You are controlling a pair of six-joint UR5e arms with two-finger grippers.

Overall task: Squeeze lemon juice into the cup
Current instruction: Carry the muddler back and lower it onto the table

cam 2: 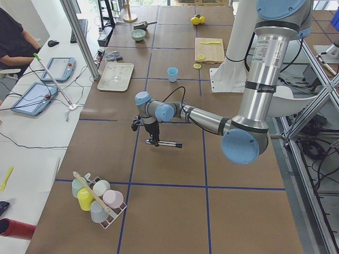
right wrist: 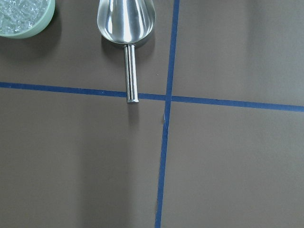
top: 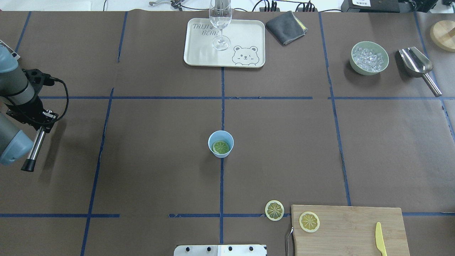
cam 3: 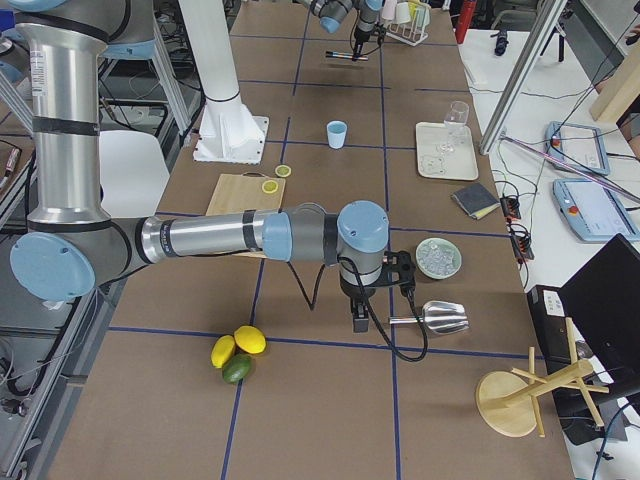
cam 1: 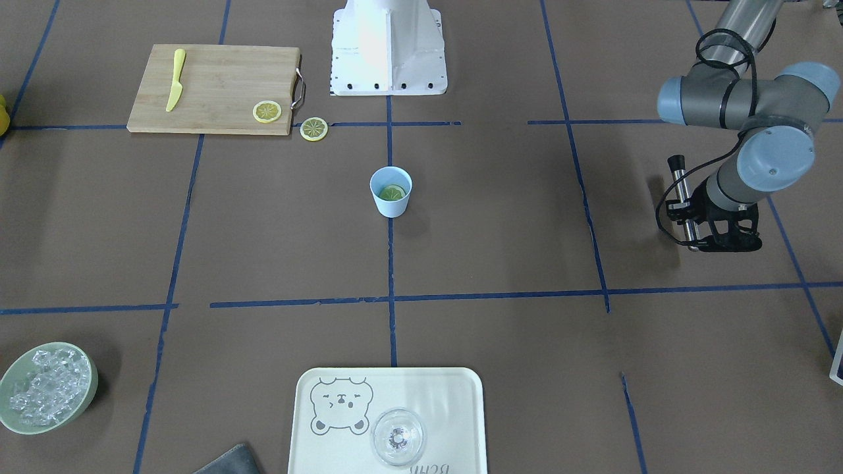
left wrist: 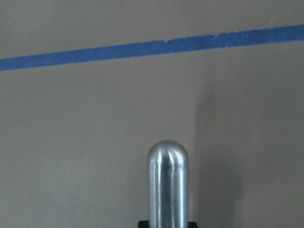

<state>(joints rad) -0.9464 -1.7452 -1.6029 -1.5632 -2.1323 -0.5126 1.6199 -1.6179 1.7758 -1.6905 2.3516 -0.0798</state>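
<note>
Left hand (cam 1: 695, 232): clenched on one end of a steel rod (cam 1: 681, 191), held low over the surface (top: 142, 160), well apart from the cup. Right hand (cam 3: 358, 318): it hangs near the scoop (top: 414, 60), open and empty.

**Layout, largest first**
- Cutting board (top: 348, 227): at the robot's right front.
- Tray (top: 199, 53): at the far edge, carrying the glass (top: 220, 21).
- Bowl (top: 368, 72): filled with ice, just beside the scoop.
- Cup (top: 213, 137): upright at the centre, on a blue tape line.
- Lemon slice (top: 220, 147): lying flat inside the cup.
- Second slice (top: 274, 210): on the surface, just beside the board.
- Third slice (top: 309, 221): on the board, well apart from the knife (top: 380, 243).

**Handling (judgement)**
- The lemon slice looks thin and light, and probably slick on its face. Take hold across the rim, not the flat face.
- Inside the cup it leaves little room for fingers, so pressing with the rod tip seems the practical option.
- The cup appears light and narrow at the base. An off-centre push could tip it.

**Count**
- Lemon slices: three.
- Blue cup: one.
- Board, tray, glass, bowl, scoop, knife, rod: one each.
</note>
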